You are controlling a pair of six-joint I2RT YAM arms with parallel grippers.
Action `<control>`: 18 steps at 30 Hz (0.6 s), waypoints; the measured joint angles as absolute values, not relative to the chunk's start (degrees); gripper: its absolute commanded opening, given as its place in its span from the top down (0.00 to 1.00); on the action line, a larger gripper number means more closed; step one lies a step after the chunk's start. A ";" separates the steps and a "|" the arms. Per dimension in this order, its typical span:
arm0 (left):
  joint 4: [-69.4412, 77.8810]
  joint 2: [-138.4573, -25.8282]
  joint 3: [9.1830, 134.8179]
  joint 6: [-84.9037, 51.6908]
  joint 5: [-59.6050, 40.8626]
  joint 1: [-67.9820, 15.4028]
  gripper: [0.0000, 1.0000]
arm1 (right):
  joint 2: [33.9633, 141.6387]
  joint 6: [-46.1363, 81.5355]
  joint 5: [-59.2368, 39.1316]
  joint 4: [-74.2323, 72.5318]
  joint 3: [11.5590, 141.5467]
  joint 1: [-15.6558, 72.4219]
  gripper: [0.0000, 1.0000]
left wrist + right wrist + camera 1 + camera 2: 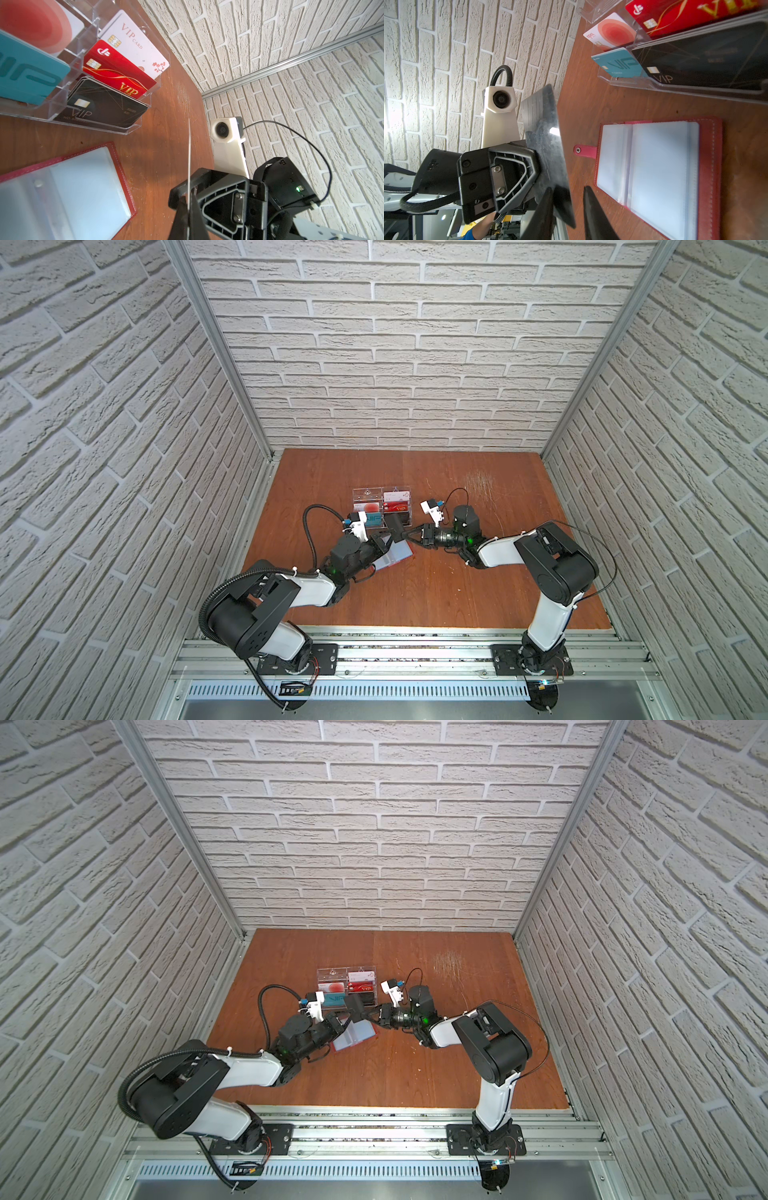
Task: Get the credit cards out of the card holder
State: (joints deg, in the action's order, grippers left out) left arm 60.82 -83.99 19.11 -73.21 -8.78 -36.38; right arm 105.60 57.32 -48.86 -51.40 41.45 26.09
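One credit card (544, 124) clamped in left end effector (188, 216) (right end effector (568, 199) unclenched); black cards (108, 106) in tray (133, 129).

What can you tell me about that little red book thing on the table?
The card holder lies open and flat on the wooden table, beside the clear tray. Its red cover looks like leather with pale stitching. Inside are cloudy plastic sleeves that look empty. A small strap tab with a metal snap sticks out. Nothing else seems to touch it.
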 measured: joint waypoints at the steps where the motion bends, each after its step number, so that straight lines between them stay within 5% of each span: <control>1: 61.43 -84.25 19.11 -73.38 -8.78 -36.38 1.00 | 105.73 58.02 -49.10 -52.56 41.36 26.09 0.75; 12: 64.84 -87.24 18.87 -75.07 -8.82 -36.38 0.94 | 110.06 65.47 -50.48 -65.84 39.88 25.32 0.94; 18: 64.03 -87.18 18.59 -75.09 -8.78 -36.29 0.59 | 110.06 65.41 -50.83 -66.65 39.88 25.26 0.94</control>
State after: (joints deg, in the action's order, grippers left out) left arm 64.03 -87.18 18.59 -75.09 -8.78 -36.29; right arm 110.06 65.41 -50.83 -66.65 39.88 25.26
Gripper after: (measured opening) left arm 0.302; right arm 0.063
